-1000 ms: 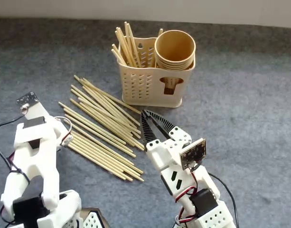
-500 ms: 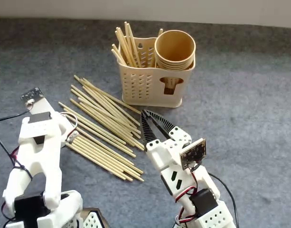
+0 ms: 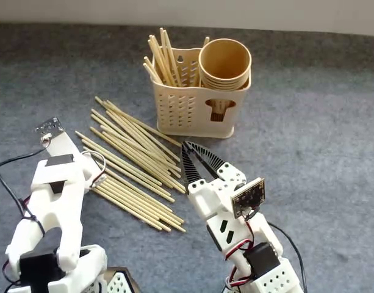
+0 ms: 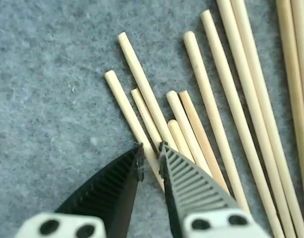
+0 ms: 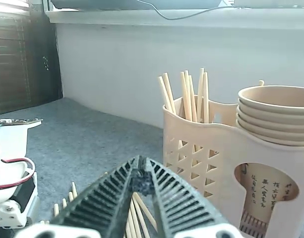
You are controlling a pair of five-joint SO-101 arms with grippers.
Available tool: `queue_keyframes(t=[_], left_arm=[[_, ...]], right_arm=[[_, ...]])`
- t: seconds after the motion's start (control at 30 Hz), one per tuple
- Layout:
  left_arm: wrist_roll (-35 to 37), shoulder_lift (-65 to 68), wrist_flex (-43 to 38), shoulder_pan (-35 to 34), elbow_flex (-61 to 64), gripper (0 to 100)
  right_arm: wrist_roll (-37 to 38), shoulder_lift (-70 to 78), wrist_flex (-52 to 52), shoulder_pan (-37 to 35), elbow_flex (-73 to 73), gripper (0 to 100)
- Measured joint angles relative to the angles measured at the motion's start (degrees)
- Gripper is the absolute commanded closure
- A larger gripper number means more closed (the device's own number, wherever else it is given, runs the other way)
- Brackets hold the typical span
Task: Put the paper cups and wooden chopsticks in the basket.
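The grey surface [image 3: 321, 152] is lit evenly and softly; only faint shadows are cast beside the chopsticks [image 4: 142, 94]. The pale wall [image 5: 117, 64] beyond the surface's far edge is brightly lit.

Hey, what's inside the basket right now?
A stack of paper cups fills one compartment of the basket; wooden chopsticks stand in the other. The walls hide their lower ends.
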Motion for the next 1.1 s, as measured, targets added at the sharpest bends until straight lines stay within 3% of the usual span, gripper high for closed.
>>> queue_keyframes(t=[0.13,0.6,0.93,1.1], left_arm=[[0.0,0.0,0.0,0.0,0.1,100],[0.0,0.0,0.4,0.1,-0.1,99],[0.0,0.1,18.8,0.1,-12.8,99],[0.0,0.2,21.1,0.0,-14.9,97]], right_arm=[[0.0,0.0,0.0,0.0,0.0,99.4],[0.0,0.0,0.0,0.0,0.0,99.4],[0.0,0.0,0.0,0.0,0.0,99.4],[0.0,0.0,0.0,0.0,0.0,99.4]])
